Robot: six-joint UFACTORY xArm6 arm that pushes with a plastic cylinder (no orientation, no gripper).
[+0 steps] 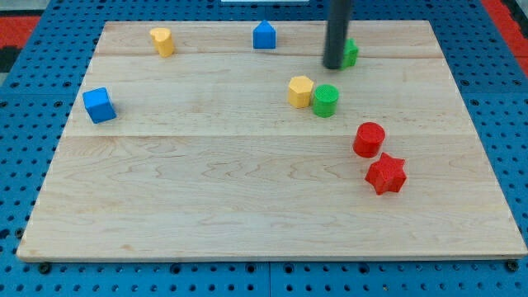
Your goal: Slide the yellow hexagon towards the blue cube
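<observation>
The yellow hexagon (300,91) sits right of the board's middle, touching a green cylinder (325,101) on its right. The blue cube (99,105) lies near the board's left edge. My tip (332,65) is at the view's upper right, above and to the right of the yellow hexagon, apart from it. The rod partly hides a green block (351,53) just behind it.
A blue house-shaped block (264,35) and a yellow block (162,40) sit near the top edge. A red cylinder (369,139) and a red star (386,174) lie at the lower right. The wooden board (247,206) rests on a blue pegboard.
</observation>
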